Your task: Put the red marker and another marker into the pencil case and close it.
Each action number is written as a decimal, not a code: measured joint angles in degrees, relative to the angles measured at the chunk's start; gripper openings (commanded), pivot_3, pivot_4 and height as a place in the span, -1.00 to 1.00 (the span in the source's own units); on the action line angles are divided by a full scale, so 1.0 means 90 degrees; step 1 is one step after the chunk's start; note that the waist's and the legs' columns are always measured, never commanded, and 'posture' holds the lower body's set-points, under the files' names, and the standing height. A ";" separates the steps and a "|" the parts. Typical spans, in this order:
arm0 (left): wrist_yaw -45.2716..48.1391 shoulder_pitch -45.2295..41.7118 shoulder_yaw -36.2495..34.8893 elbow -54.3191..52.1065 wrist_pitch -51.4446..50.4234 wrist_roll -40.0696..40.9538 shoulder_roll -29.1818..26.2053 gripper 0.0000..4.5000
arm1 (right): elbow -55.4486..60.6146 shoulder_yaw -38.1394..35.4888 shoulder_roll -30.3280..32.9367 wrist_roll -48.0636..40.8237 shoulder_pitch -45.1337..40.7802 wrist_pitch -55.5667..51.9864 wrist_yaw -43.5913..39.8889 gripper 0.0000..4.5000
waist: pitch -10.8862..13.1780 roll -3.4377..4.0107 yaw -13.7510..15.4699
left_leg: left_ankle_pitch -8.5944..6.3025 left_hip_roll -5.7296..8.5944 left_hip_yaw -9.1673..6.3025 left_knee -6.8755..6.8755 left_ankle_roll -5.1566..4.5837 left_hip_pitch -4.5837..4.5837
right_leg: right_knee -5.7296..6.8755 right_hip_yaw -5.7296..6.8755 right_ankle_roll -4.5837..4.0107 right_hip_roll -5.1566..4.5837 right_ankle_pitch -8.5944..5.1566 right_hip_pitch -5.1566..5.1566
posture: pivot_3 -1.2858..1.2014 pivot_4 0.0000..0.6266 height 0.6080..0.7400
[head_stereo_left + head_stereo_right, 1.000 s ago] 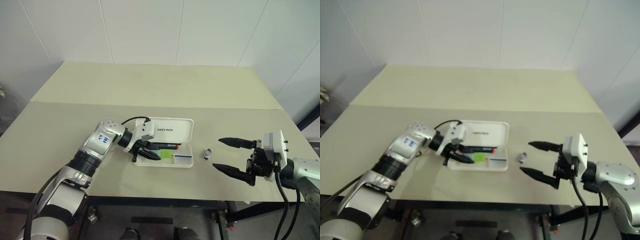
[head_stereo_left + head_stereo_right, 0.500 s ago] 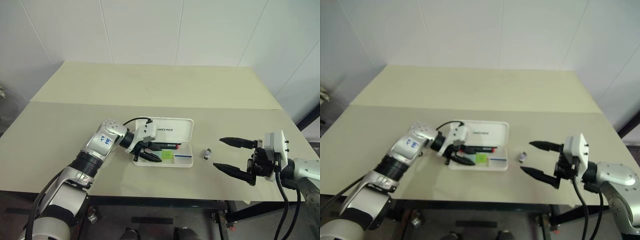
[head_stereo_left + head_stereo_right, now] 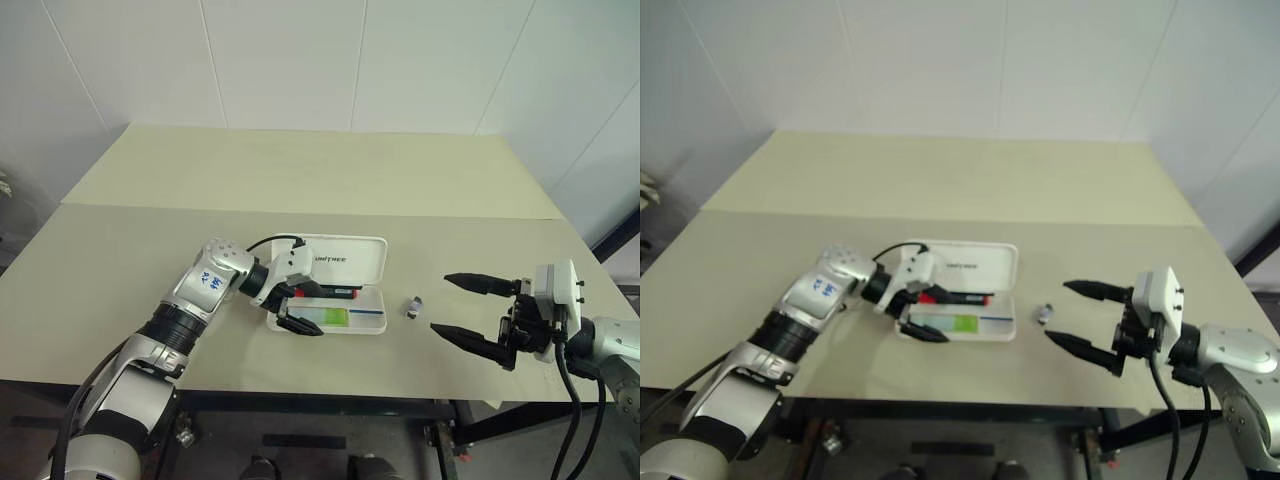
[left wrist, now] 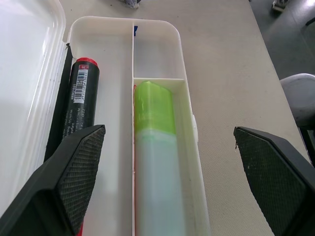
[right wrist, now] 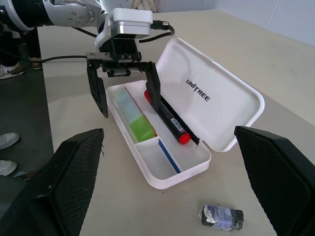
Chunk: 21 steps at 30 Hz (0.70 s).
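Green marker (image 4: 153, 115) now lies released in the pencil case (image 5: 231, 105) beside the red marker (image 4: 81, 98); left gripper (image 3: 300, 308) has spread wide, right gripper (image 3: 475, 315) stays spread; only closing remains

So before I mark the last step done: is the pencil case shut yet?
No, open: the pencil case has its lid tilted back, with the red marker and green marker visible inside.

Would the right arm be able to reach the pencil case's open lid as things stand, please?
Probably yes: the right gripper is open, holds nothing, and only a small grey piece lies between it and the lid.
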State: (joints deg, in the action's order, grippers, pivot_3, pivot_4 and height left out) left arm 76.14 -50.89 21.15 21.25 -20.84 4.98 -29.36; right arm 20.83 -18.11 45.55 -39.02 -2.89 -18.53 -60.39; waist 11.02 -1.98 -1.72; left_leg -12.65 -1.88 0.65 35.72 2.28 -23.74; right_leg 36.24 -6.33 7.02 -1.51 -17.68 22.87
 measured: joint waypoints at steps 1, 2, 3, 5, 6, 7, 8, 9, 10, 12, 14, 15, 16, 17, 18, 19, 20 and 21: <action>0.0006 0.0012 -0.0023 -0.0001 0.0016 0.0006 -0.0001 1.00 | 0.0016 -0.0001 -0.0049 0.0014 0.0006 0.0019 0.0055 1.00 | 0.0000 0.0000 0.0000 | 0.0000 0.0000 -0.0001 0.0000 0.0000 0.0000 | 0.0000 0.0000 0.0000 0.0000 0.0000 0.0000 | 0.03 -0.52 1.00; 0.0005 0.0041 -0.0083 -0.0007 0.0035 0.0029 -0.0002 1.00 | 0.0043 -0.0005 -0.0148 0.0041 0.0018 0.0075 0.0171 1.00 | 0.0000 0.0000 -0.0001 | 0.0000 -0.0001 -0.0001 0.0000 0.0000 0.0000 | 0.0002 0.0001 0.0000 0.0001 0.0000 0.0000 | 0.03 -0.52 1.00; 0.0007 0.0074 -0.0141 -0.0021 0.0037 0.0049 -0.0010 1.00 | 0.0074 -0.0007 -0.0239 0.0084 0.0050 0.0113 0.0286 1.00 | 0.0000 0.0000 -0.0001 | 0.0000 -0.0001 -0.0002 0.0000 0.0000 0.0000 | 0.0004 0.0001 0.0000 0.0001 0.0000 0.0000 | 0.03 -0.52 1.00; 0.0027 0.0179 -0.0346 -0.0052 0.0138 0.0174 -0.0029 1.00 | 0.0117 -0.0007 -0.0423 0.0257 0.0122 0.0199 0.0528 1.00 | 0.0000 0.0000 -0.0002 | 0.0000 -0.0001 -0.0002 0.0001 0.0000 0.0001 | 0.0007 0.0001 -0.0001 0.0001 -0.0001 0.0001 | 0.03 -0.52 1.00; 0.0048 0.0261 -0.0510 -0.0068 0.0278 0.0297 -0.0033 1.00 | 0.0121 0.0002 -0.0554 0.0403 0.0146 0.0267 0.0718 1.00 | 0.0000 0.0000 -0.0005 | 0.0000 -0.0001 0.0000 0.0001 0.0000 0.0001 | 0.0010 0.0000 -0.0001 0.0000 -0.0001 0.0002 | 0.03 -0.52 1.00; 0.0089 0.0311 -0.0682 -0.0075 0.0425 0.0451 -0.0026 1.00 | 0.0120 0.0007 -0.0682 0.0542 0.0150 0.0307 0.0917 1.00 | 0.0000 0.0000 -0.0006 | 0.0000 -0.0002 0.0000 0.0004 0.0000 0.0001 | 0.0014 0.0000 -0.0001 0.0000 -0.0001 0.0002 | 0.03 -0.52 1.00; 0.0102 0.0337 -0.0852 -0.0081 0.0585 0.0571 -0.0011 1.00 | 0.0119 0.0020 -0.0778 0.0691 0.0158 0.0370 0.1095 1.00 | 0.0000 0.0000 -0.0001 | 0.0000 -0.0002 -0.0001 0.0009 0.0000 0.0001 | 0.0018 0.0000 -0.0002 0.0000 -0.0001 0.0002 | 0.03 -0.52 1.00; 0.0082 0.0345 -0.1059 -0.0084 0.0778 0.0697 -0.0002 1.00 | 0.0117 0.0039 -0.0900 0.0863 0.0170 0.0434 0.1287 1.00 | 0.0000 0.0000 0.0004 | 0.0000 -0.0002 -0.0002 0.0014 0.0000 0.0001 | 0.0022 0.0001 -0.0002 0.0000 -0.0001 0.0002 | 0.03 -0.52 1.00; 0.0064 0.0344 -0.1257 -0.0094 0.0913 0.0796 -0.0006 1.00 | 0.0105 0.0088 -0.0990 0.1031 0.0204 0.0509 0.1443 1.00 | 0.0000 0.0000 0.0005 | 0.0000 -0.0001 -0.0001 0.0019 0.0000 0.0002 | 0.0026 0.0000 -0.0002 -0.0001 -0.0001 0.0001 | 0.03 -0.52 1.00; 0.0119 0.0386 -0.1461 -0.0096 0.1165 0.0940 -0.0054 1.00 | 0.0061 0.0181 -0.1236 0.1330 0.0226 0.0584 0.1796 1.00 | 0.0000 0.0001 0.0003 | 0.0000 -0.0001 -0.0002 0.0026 0.0000 0.0007 | 0.0029 0.0001 -0.0002 0.0000 -0.0001 -0.0006 | 0.03 -0.52 1.00; 0.0219 0.0517 -0.1660 -0.0082 0.1450 0.1100 -0.0070 1.00 | -0.0043 0.0286 -0.1632 0.1717 0.0230 0.0615 0.2375 1.00 | -0.0001 0.0001 -0.0013 | 0.0000 -0.0001 0.0009 0.0026 0.0000 0.0018 | 0.0035 -0.0006 -0.0004 -0.0002 -0.0002 -0.0011 | 0.03 -0.52 1.00; 0.0267 0.0572 -0.1763 -0.0074 0.1541 0.1201 -0.0069 1.00 | -0.0103 0.0359 -0.1799 0.1892 0.0231 0.0609 0.2658 1.00 | 0.0000 0.0000 -0.0013 | 0.0000 -0.0002 0.0010 0.0028 0.0000 0.0018 | 0.0036 -0.0006 -0.0005 -0.0002 -0.0002 -0.0010 | 0.03 -0.52 1.00; 0.0311 0.0615 -0.1873 -0.0057 0.1599 0.1297 -0.0072 1.00 | -0.0117 0.0438 -0.2004 0.2065 0.0230 0.0599 0.2955 1.00 | 0.0000 0.0001 -0.0016 | 0.0001 -0.0003 0.0010 0.0027 -0.0001 0.0019 | 0.0038 -0.0005 -0.0008 -0.0002 -0.0003 -0.0009 | 0.03 -0.52 1.00; 0.0341 0.0636 -0.1984 -0.0021 0.1648 0.1366 -0.0075 1.00 | -0.0113 0.0538 -0.2238 0.2224 0.0224 0.0575 0.3252 1.00 | -0.0001 0.0001 -0.0018 | 0.0002 -0.0004 0.0009 0.0027 -0.0001 0.0022 | 0.0043 -0.0004 -0.0011 -0.0002 -0.0005 -0.0009 | 0.03 -0.52 1.00; 0.0365 0.0648 -0.2063 0.0003 0.1693 0.1433 -0.0079 1.00 | -0.0113 0.0630 -0.2410 0.2331 0.0223 0.0544 0.3472 1.00 | -0.0001 0.0001 -0.0017 | 0.0002 -0.0004 0.0009 0.0027 -0.0001 0.0023 | 0.0049 -0.0004 -0.0022 -0.0002 -0.0011 -0.0009 | 0.03 -0.52 1.00; 0.0409 0.0656 -0.2195 0.0071 0.1764 0.1535 -0.0081 1.00 | -0.0115 0.0770 -0.2650 0.2501 0.0220 0.0504 0.3772 1.00 | -0.0001 0.0001 -0.0017 | 0.0002 -0.0003 0.0010 0.0027 -0.0001 0.0026 | 0.0057 -0.0005 -0.0034 -0.0003 -0.0018 -0.0008 | 0.03 -0.52 1.00; 0.0460 0.0659 -0.2316 0.0178 0.1813 0.1634 -0.0084 1.00 | -0.0116 0.0882 -0.2821 0.2635 0.0211 0.0477 0.4012 1.00 | -0.0001 0.0001 -0.0018 | 0.0002 -0.0003 0.0010 0.0028 -0.0001 0.0027 | 0.0063 -0.0004 -0.0038 -0.0003 -0.0020 -0.0008 | 0.03 -0.52 1.00; 0.0529 0.0682 -0.2422 0.0263 0.1857 0.1715 -0.0102 1.00 | -0.0120 0.0966 -0.2977 0.2767 0.0183 0.0432 0.4247 1.00 | -0.0001 0.0001 -0.0021 | 0.0002 -0.0003 0.0012 0.0027 -0.0001 0.0031 | 0.0065 -0.0005 -0.0039 -0.0003 -0.0021 -0.0008 | 0.03 -0.52 1.00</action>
State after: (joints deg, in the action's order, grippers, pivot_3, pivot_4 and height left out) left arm 80.90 -44.76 -0.65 23.61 -4.13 20.42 -30.28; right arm 19.75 -9.42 18.76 -14.12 -1.24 -14.64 -22.17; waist 11.01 -1.97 -1.91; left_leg -12.63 -1.90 0.76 35.96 2.27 -23.47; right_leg 36.83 -6.38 6.67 -1.54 -17.86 22.80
